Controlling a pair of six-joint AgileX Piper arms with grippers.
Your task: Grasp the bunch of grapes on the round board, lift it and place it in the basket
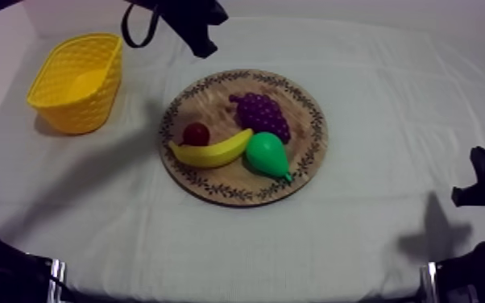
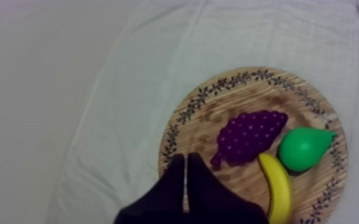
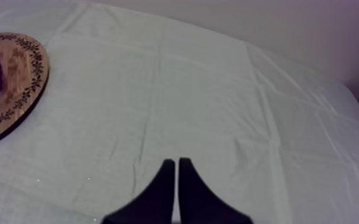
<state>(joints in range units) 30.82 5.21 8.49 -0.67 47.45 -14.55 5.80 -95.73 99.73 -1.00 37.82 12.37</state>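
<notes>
Bunch of grapes (image 1: 260, 114) lies on the wooden board (image 1: 306, 153), ungrasped; left gripper (image 2: 185, 158), clenched empty, apparently hovers over the board's rim.

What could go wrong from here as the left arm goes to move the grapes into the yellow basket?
1. The left gripper is shut over the wooden board; lowered unopened, it would likely push the bunch of grapes rather than grip it.
2. The pear and banana lie close beside the grapes; opened fingers might knock them.
3. The yellow basket stands off the board; a release over its rim could miss.
</notes>
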